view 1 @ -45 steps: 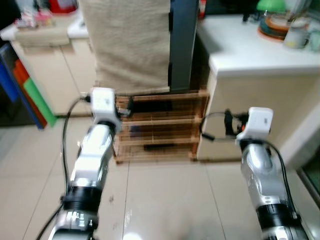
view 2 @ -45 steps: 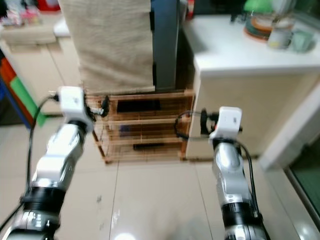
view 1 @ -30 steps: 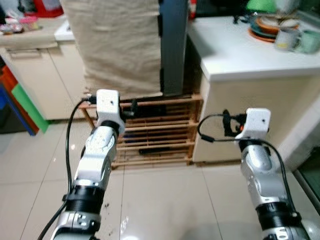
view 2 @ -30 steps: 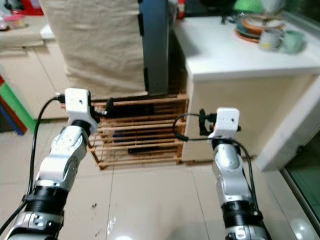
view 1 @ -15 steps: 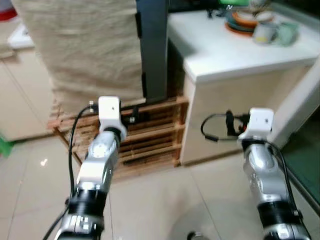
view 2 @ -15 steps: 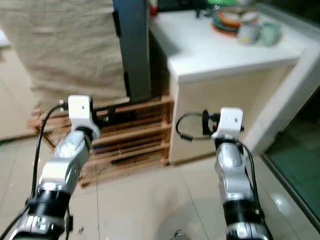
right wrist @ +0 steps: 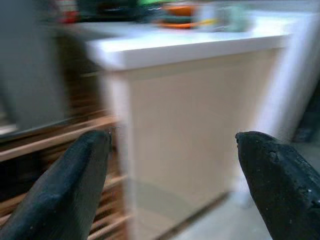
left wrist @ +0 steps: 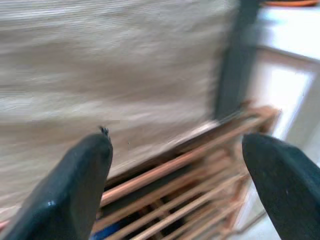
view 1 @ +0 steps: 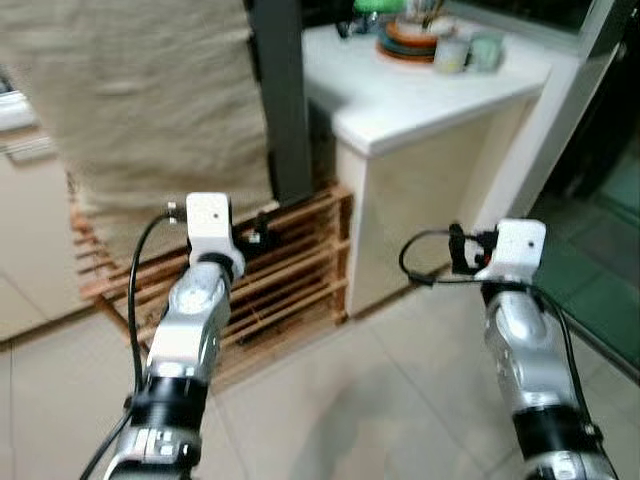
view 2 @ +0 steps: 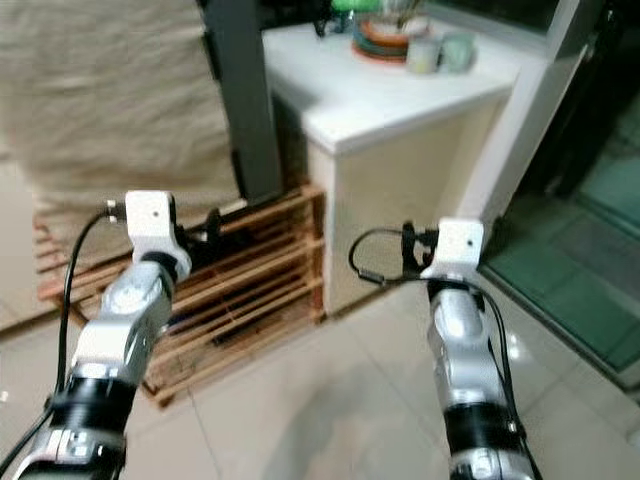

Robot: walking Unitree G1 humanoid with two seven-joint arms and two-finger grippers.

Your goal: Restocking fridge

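Both the left gripper (left wrist: 175, 190) and the right gripper (right wrist: 172, 185) are held out with fingers wide and empty, before a low wooden slatted rack (view 1: 290, 270) at the frame's centre, beside the white worktop (view 1: 420, 95) carrying stacked dishes (view 1: 410, 40) at upper right.

No readable text, labels, brands or numbers anywhere: none on the white bench (view 1: 420, 95), none on the wooden rack (view 1: 290, 270) beside it.
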